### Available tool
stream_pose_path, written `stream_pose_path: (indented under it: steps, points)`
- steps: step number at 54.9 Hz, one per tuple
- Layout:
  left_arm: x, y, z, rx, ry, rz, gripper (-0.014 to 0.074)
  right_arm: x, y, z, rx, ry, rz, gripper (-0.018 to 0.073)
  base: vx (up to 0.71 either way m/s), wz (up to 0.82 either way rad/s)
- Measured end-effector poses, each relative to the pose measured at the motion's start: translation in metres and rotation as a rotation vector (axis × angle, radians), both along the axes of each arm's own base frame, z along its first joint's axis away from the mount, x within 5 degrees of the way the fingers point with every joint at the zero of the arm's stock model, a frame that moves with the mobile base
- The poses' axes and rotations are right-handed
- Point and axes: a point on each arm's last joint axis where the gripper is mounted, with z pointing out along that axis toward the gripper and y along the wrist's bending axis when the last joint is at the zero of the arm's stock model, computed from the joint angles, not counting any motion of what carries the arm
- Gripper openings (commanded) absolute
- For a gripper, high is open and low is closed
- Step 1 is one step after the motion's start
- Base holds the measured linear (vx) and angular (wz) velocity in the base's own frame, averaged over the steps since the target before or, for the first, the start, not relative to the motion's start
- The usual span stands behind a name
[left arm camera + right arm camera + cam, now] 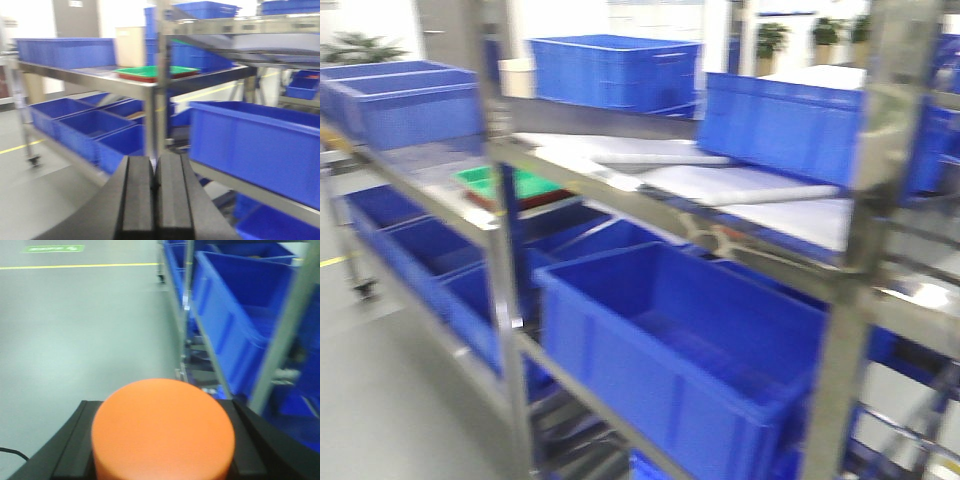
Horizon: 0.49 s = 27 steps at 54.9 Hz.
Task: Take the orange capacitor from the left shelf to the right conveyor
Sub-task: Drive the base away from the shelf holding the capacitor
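The orange capacitor [163, 427] fills the bottom of the right wrist view, its round top facing the camera. My right gripper [163, 452] is shut on it, one black finger [75, 442] on each side. It hangs over grey floor, with the rack's blue bins to its right. My left gripper [156, 167] is shut with nothing in it and points at a steel post of the left shelf [510, 260]. Pale flat sheets with white rolls lie on the shelf's upper level. The right conveyor is out of view.
Large blue bins [690, 340] fill the lower shelf levels, and more stand on top [615, 70]. A green tray on a red one [155, 72] lies on the upper level. Grey floor with a yellow line [80, 266] stretches left of the rack.
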Motion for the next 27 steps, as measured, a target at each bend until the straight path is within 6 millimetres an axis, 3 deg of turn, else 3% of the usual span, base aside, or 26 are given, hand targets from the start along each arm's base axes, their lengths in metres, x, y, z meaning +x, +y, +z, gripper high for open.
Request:
stream_pose_path:
  steps: [27]
  points:
    - [0.0, 0.0, 0.0, 0.0, 0.0, 0.0, -0.0006, -0.0006, -0.0002, -0.0004, 0.001, 0.001, 0.001, 0.0209, -0.04, 0.51]
